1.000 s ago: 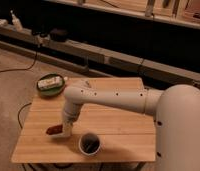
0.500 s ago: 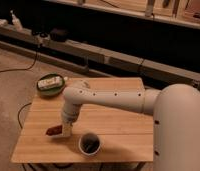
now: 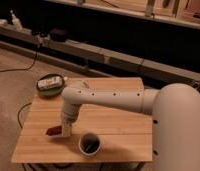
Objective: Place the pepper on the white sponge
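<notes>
The dark red pepper [image 3: 53, 131] lies at the front left of the wooden table [image 3: 118, 117], pointing left from the tip of my gripper [image 3: 66, 131]. The gripper hangs at a slant from the white arm, touching or just beside the pepper's right end. A small pale patch under the pepper and gripper looks like the white sponge [image 3: 59, 136], mostly hidden by them. The pepper rests on it and is not held.
A white cup [image 3: 89, 144] with a dark inside stands right of the gripper near the front edge. A green bowl [image 3: 49, 86] holding a whitish oblong object sits at the table's back left corner. Cables run over the floor to the left.
</notes>
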You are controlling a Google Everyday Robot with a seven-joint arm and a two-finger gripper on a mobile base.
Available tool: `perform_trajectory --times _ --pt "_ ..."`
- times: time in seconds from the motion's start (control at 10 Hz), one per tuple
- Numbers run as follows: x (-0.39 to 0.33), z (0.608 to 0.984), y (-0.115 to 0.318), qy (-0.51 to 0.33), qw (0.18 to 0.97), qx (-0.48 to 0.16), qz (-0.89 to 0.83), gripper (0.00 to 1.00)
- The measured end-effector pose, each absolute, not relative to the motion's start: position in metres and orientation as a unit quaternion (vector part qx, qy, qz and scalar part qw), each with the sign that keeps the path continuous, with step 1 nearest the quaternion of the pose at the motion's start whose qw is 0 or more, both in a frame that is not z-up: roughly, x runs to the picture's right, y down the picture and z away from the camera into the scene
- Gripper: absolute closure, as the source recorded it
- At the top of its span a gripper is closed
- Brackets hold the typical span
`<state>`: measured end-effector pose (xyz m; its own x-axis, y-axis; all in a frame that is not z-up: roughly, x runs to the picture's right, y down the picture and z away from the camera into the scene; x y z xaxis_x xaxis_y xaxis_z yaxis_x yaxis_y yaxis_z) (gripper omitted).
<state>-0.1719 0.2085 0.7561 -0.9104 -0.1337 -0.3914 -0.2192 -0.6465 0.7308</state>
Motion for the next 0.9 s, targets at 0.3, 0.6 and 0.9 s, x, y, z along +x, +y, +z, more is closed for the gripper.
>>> perform_trajectory --times 0.3,0.6,0.9 --pt "-0.1729 0.7531 0.2056 0.414 0.025 -0.211 0.885 0.33" --pt "-0.1737 0.7505 0.2041 0.412 0.027 -0.211 0.886 0.33" --pt "-0.1725 0.7483 0.2013 0.407 0.027 -0.209 0.889 0.33"
